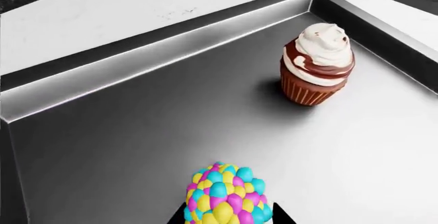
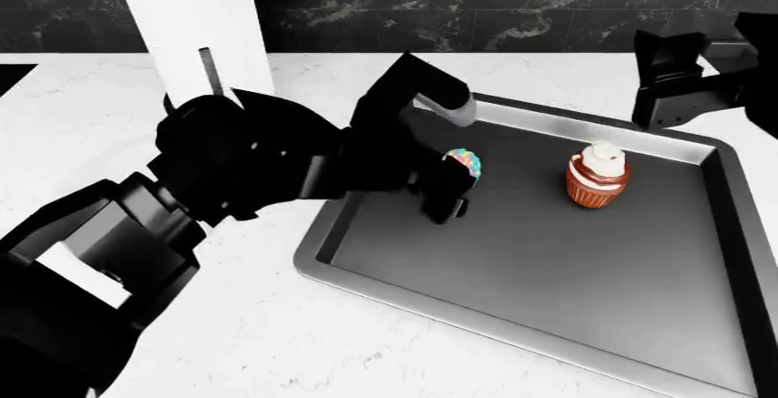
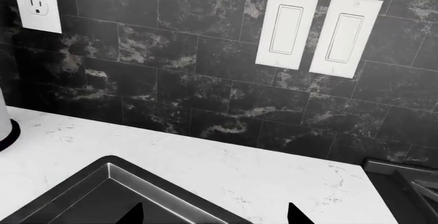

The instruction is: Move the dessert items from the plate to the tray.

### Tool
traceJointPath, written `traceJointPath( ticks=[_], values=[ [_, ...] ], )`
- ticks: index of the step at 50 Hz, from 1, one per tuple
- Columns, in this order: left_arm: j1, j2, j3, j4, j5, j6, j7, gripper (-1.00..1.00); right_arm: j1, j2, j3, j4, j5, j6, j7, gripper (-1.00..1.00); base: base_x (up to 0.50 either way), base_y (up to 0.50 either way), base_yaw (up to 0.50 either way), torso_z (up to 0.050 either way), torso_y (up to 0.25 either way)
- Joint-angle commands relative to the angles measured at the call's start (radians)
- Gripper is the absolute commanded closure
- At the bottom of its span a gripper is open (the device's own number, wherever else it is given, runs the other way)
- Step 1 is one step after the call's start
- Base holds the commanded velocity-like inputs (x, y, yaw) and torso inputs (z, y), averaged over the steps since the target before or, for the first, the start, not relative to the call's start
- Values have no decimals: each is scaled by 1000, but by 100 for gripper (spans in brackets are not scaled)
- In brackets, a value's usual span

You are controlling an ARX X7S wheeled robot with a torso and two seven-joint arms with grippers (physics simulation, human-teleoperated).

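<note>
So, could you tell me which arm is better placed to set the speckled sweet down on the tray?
The left: its claw holds the speckled egg-shaped sweet over the baking tray. The right claw faces the backsplash.

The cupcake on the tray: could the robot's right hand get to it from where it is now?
Probably yes. The cupcake stands alone on the tray, nothing above it. The right hand hangs open near the tray's far corner. The left hand, holding the speckled sweet, is off to the side.

White marble-look countertop (image 2: 243, 343) is backed by a dark veined tile wall (image 3: 171, 80). Two white rocker switches (image 3: 318, 29) and one white outlet (image 3: 36, 1) are mounted on it.
</note>
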Motion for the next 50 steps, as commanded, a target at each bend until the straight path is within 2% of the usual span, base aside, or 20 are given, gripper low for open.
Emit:
traceJointPath(
  ticks=[1,4,5,25,35,43,50],
  values=[
    [17,13,27,-15,1,-9,19,100,-7,-5,1,3,-4,-3,-3,-100,0,0,0,0,0],
    [14,15,26,-20,2,-7,19,100,-9,-5,2,4,-5,-4,-5,-100,0,0,0,0,0],
    [13,15,25,-21,1,-7,19,-100,-10,-5,2,4,-5,-5,-5,-100,0,0,0,0,0],
    [-24,-23,-27,45,-40,-11,-19,-100,-17,3,9,-5,0,-6,-4,-100,0,0,0,0,0],
    [-128,-105,-129,135,-108,-45,-125,-100,-4,-11,15,4,2,11,-1,-100,0,0,0,0,0],
    [-190,-166,-161,176,-137,-90,-171,-100,15,-18,22,9,12,32,3,-100,0,0,0,0,0],
    [-240,-276,-217,275,-198,-148,-258,-100,56,-17,38,12,24,71,4,-100,0,0,0,0,0]
  ],
)
